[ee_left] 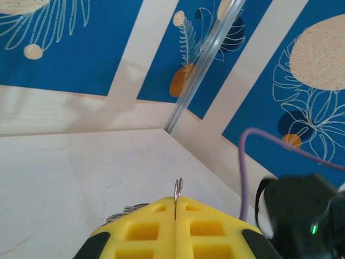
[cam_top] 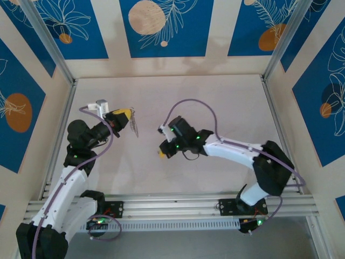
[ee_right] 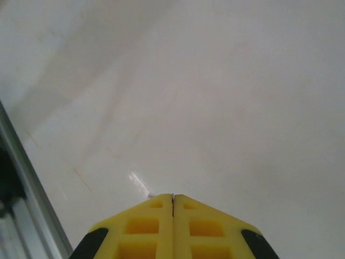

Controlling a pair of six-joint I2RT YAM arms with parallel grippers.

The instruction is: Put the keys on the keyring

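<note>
The keyring point(cam_top: 134, 125) is pinched edge-on in the closed left gripper point(cam_top: 125, 115), left of centre in the overhead view. The right gripper point(cam_top: 161, 154), at centre, is clamped shut, apparently on the key point(ee_right: 141, 185), seen as a silvery sliver at its tips. Threading is not yet done; white table point(cam_top: 215, 97) separates them, ringed by blue patterned walls point(cam_top: 161, 27).

Left pincer point(cam_top: 123, 115) pressed closed, arm bent inward — right pincer point(cam_top: 161, 154) closed too, arm reaching left

Pale tabletop point(cam_top: 215, 102); blue leaf-patterned walls point(cam_top: 178, 32), aluminium corner posts point(cam_top: 48, 46).
</note>
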